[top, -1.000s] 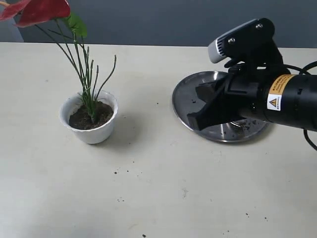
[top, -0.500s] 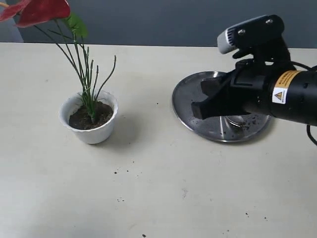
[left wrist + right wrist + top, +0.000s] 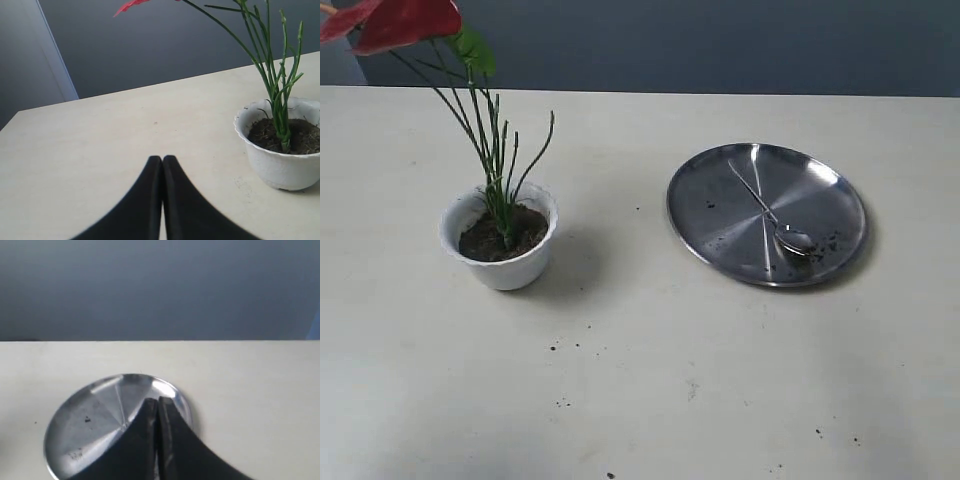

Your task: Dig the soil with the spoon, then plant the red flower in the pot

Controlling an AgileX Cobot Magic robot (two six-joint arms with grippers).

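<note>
Pale cream tabletop [image 3: 650, 380] runs back to a dark grey-blue wall, with a few dark crumbs scattered over it. On the left side of the exterior view stands the small white round pot with a wavy rim [image 3: 502, 262], filled with dark brown crumbly soil [image 3: 490, 238]. The artificial red flower [image 3: 405, 20] is planted upright in that soil, its bundle of thin green stems rising from the middle of the pot and leaning toward the upper left, where the glossy red petals sit at the frame's edge. Well apart to the right lies a wide round steel plate [image 3: 715, 195], and the slim shiny silver spoon [image 3: 772, 217] rests on it, handle pointing to the far left and bowl near the front right rim, among specks of soil. Neither arm shows in the exterior view. The left gripper [image 3: 162, 159] has its two black fingers pressed together with nothing between them, near the pot. The right gripper [image 3: 157, 401] is likewise closed and empty, drawn back from the plate.
</note>
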